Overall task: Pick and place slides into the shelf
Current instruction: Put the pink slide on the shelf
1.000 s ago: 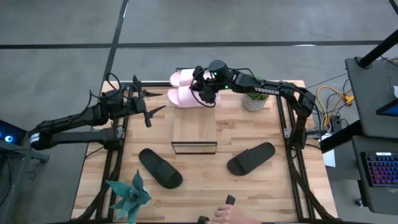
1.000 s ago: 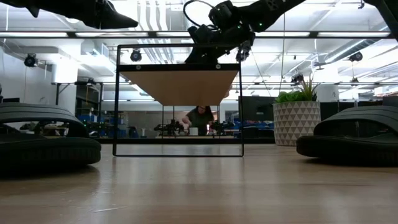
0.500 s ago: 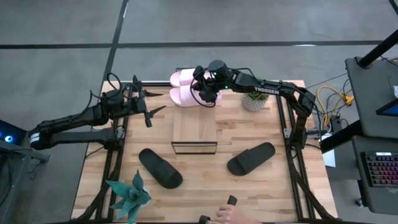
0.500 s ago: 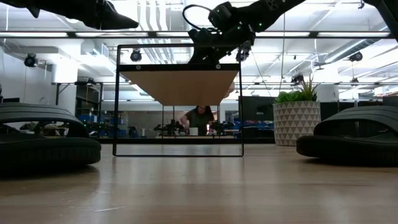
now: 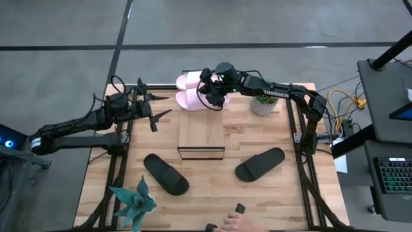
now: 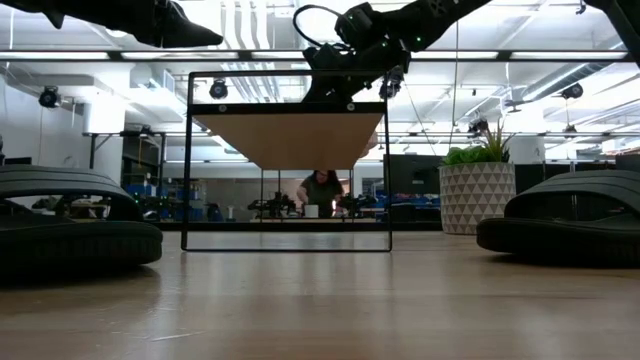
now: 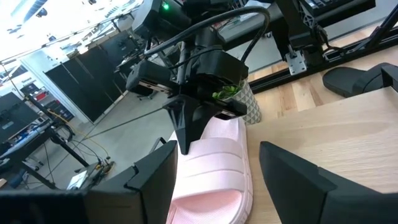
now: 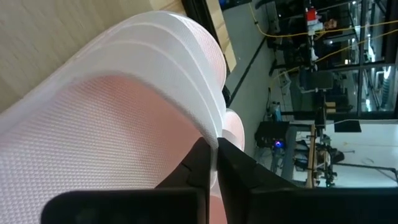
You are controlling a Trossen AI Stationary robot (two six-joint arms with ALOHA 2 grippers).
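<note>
I had the right gripper [image 5: 213,98] at the far end of the shelf [image 5: 201,132], its fingers pressed together on the strap of the nearer pink slide [image 5: 191,100]. In the right wrist view the two dark fingers [image 8: 210,163] met at the strap's edge with only a thin fold of pink between them, so I judged it a narrow pinch, not a deep one. The other pink slide [image 5: 190,80] lay just beyond the gripper, touching its partner. The two black slides [image 5: 165,174] [image 5: 259,164] sat on the table [image 5: 270,193] on the near side of the shelf, well apart from the gripper.

To do this step well, I wanted a gentle nudge along the shelf without a lift, so the sole lined up with its neighbour. With so shallow a bite the slide could swing or slip, so a slow nudge and a release where it lay on the plank seemed wise.

The left gripper [image 5: 153,115] hung off to the shelf's left, fingers spread, holding nothing.
</note>
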